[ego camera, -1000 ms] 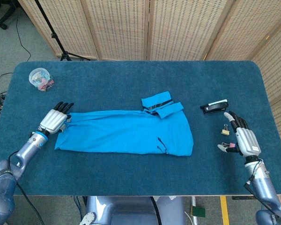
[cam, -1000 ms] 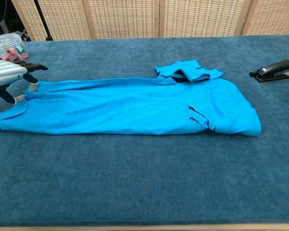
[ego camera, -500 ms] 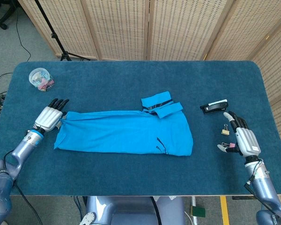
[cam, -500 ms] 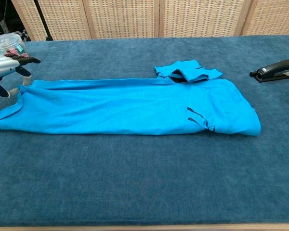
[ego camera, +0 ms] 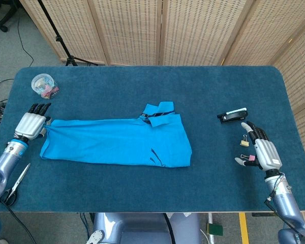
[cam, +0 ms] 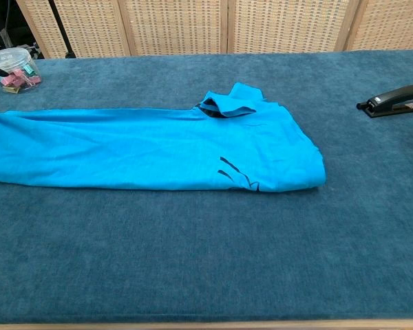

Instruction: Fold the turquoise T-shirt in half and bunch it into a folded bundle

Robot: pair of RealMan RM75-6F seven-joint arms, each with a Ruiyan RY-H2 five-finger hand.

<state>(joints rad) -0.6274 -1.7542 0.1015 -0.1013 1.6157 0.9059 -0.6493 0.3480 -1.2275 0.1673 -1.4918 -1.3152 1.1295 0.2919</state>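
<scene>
left hand point(ego camera: 29, 124) sits at the near left edge of the table point(ego camera: 142, 86), its fingers pointing away from the robot and lying close together. its inner side touches the left end of the shirt point(ego camera: 117, 145); whether it pinches the cloth cannot be told from the head view, and the chest view shows only this hand's fingertips. the turquoise shirt stretches away from this hand toward the middle of the table as a long flat band, folded lengthwise. at the end far from the hand, the sleeves are bunched up on the back edge, and thin dark marks show near the front edge.

behind the left hand, toward the far left corner, stands a clear tub point(ego camera: 43, 85) holding pink and pale clips. just in front of the left wrist, at the near edge, lies a pair of scissors point(ego camera: 16, 182).

right hand point(ego camera: 265, 152) hovers over the table well apart from the shirt, at the near right side. its fingers are spread and hold nothing. a small binder clip point(ego camera: 244, 143) lies just beside its fingertips, and a pink clip point(ego camera: 250, 158) sits by its thumb. a black stapler point(ego camera: 232, 116) lies a little beyond the fingers, toward the back.
</scene>
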